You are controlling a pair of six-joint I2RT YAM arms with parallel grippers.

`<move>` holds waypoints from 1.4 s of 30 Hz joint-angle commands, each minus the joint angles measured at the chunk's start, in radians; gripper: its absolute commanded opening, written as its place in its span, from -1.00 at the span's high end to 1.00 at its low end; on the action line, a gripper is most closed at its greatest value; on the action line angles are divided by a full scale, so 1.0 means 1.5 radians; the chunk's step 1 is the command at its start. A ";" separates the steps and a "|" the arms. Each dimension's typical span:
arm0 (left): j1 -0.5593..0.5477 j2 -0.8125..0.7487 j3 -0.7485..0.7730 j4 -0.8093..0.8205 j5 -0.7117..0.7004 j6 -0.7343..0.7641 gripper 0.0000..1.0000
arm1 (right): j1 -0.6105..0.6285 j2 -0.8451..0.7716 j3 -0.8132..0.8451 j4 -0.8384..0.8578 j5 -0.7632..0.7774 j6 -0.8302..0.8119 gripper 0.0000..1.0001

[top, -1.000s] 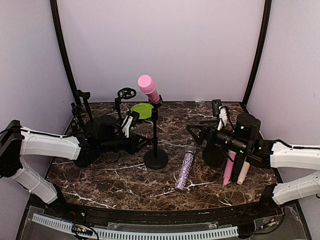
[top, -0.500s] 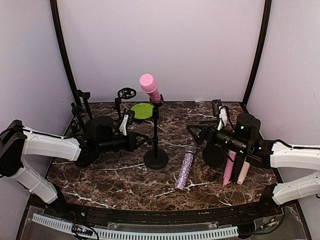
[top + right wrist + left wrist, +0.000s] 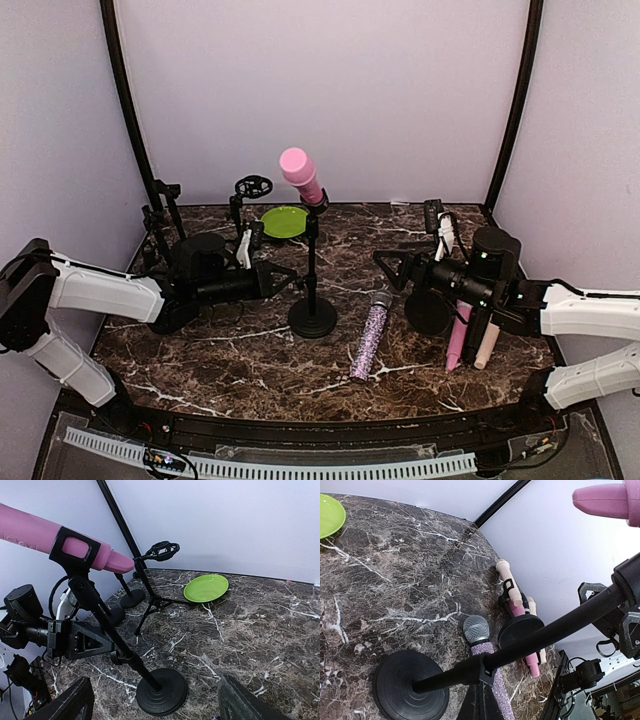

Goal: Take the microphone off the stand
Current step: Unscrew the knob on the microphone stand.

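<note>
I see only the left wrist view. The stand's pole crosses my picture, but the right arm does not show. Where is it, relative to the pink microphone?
Observer: The right gripper hangs open to the right of the stand, lower than the pink microphone and apart from it.
Operator: How does the microphone sit up there?
Observer: The right wrist view shows the clip wrapped around its handle; it lies tilted, head higher than tail.
Operator: Do my left fingers hold anything?
Observer: Yes. The left gripper is shut on the pole, low down, a little above the base.
</note>
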 commanded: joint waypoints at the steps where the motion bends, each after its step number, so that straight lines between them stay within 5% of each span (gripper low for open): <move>1: -0.001 0.010 -0.022 -0.037 0.008 -0.017 1.00 | 0.005 -0.012 -0.003 0.012 0.002 0.004 -0.73; 13: -0.001 -0.015 -0.009 -0.065 0.004 0.032 0.98 | 0.005 -0.006 -0.001 0.015 0.002 0.003 -0.73; 21: -0.001 -0.052 0.032 -0.099 0.047 0.122 0.35 | 0.006 0.007 0.001 0.020 -0.004 0.006 -0.73; 25: -0.001 -0.044 0.039 -0.093 0.054 0.119 0.22 | 0.006 0.014 0.003 0.021 -0.008 0.008 -0.73; 42: 0.000 0.008 0.052 -0.098 0.000 0.063 0.36 | 0.007 -0.002 0.005 0.005 -0.001 0.002 -0.73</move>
